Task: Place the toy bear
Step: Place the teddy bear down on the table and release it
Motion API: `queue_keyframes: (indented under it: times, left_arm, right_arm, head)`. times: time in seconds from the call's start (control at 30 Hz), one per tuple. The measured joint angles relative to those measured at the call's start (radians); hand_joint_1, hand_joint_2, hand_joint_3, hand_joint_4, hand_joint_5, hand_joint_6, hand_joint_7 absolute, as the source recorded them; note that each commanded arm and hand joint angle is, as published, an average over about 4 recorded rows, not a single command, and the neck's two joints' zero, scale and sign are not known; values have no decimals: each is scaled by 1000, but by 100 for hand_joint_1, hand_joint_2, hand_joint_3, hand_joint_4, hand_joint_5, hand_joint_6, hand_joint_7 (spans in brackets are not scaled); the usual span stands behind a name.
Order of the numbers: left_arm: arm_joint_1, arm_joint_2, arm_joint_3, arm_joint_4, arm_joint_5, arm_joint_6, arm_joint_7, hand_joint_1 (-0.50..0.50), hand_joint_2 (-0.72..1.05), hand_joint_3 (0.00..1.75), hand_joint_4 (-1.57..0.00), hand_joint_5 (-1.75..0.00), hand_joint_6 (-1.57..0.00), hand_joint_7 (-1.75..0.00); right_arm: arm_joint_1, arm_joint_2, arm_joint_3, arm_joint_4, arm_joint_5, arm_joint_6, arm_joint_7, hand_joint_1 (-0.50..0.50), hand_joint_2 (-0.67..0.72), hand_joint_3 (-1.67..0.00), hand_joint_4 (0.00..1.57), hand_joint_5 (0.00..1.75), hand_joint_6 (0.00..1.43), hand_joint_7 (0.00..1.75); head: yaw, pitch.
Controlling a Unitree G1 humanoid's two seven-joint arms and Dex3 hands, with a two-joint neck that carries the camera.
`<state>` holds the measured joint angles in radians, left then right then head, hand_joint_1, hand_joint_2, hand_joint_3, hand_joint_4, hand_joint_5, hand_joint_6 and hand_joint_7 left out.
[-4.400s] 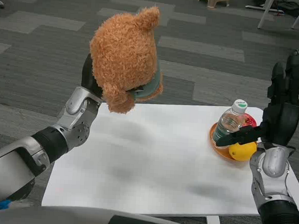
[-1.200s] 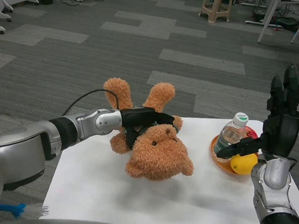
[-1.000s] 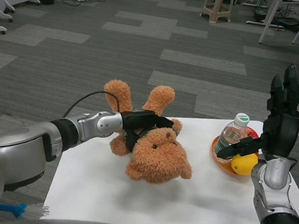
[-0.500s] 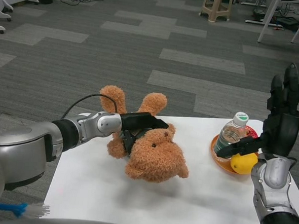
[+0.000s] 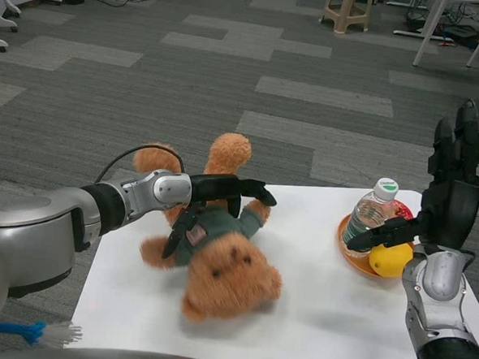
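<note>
The brown toy bear point(image 5: 227, 278) lies on its back on the white table point(image 5: 322, 294), left of centre. Its head points toward me and its legs point to the far edge; a green shirt shows on its chest. My left hand point(image 5: 216, 194) lies over the bear's belly with its fingers spread wide apart, touching the fur and gripping nothing. My right hand point(image 5: 450, 196) is raised upright over the table's right edge, fingers straight and close together, holding nothing.
An orange plate point(image 5: 350, 240) at the table's right carries a clear water bottle point(image 5: 367, 213), a yellow lemon point(image 5: 391, 260) and something red behind. It sits just left of my right hand. Grey carpet floor lies beyond the table, with a stool and table legs far back.
The bear has turned and slid nearer me and to the left, its green shirt now showing. My left hand's fingers have spread apart over it. The right hand has not moved.
</note>
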<state>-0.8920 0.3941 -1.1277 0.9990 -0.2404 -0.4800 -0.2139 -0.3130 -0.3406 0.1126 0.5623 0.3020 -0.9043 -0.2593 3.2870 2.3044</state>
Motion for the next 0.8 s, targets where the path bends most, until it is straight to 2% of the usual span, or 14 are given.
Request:
queue_keyframes:
  times: [0.13,0.53,0.57,0.63,0.67,0.77,0.8]
  left_arm:
    - [-3,2,-6,0,-5,0,-4,-50,-72,9,0,-175,0,-28]
    - [-17,15,19,0,-18,-6,-12,-50,-72,9,0,-175,0,-21]
    - [-18,16,32,0,-23,-9,-14,-50,-72,9,0,-164,0,-21]
    - [-20,17,57,0,-28,-13,-15,-50,-72,9,0,-128,0,-21]
    - [-21,18,69,0,-36,-17,-16,-50,-72,9,0,-103,0,-21]
    - [-21,20,93,4,-114,-41,-20,-50,-72,9,0,-51,0,-21]
    - [-21,20,95,9,-149,-50,-21,-50,-72,9,0,-41,0,-21]
  right_arm:
    - [0,1,-1,0,0,0,0,-42,41,0,0,0,0,0]
    - [1,6,-9,0,0,0,0,-42,41,0,0,0,0,0]
    - [1,6,-11,0,0,0,0,-42,41,0,0,0,0,0]
    - [1,7,-13,0,0,0,0,-42,41,0,0,0,0,0]
    - [1,7,-13,0,0,0,0,-42,41,0,0,0,0,0]
    - [2,7,-14,0,0,0,0,-42,38,0,0,0,0,0]
    - [2,7,-15,0,0,0,0,-42,36,0,0,0,0,0]
  head:
    - [1,-2]
    - [-1,-12]
    - [-2,-12]
    - [-1,-12]
    - [-2,-12]
    - [-2,-13]
    - [-2,-14]
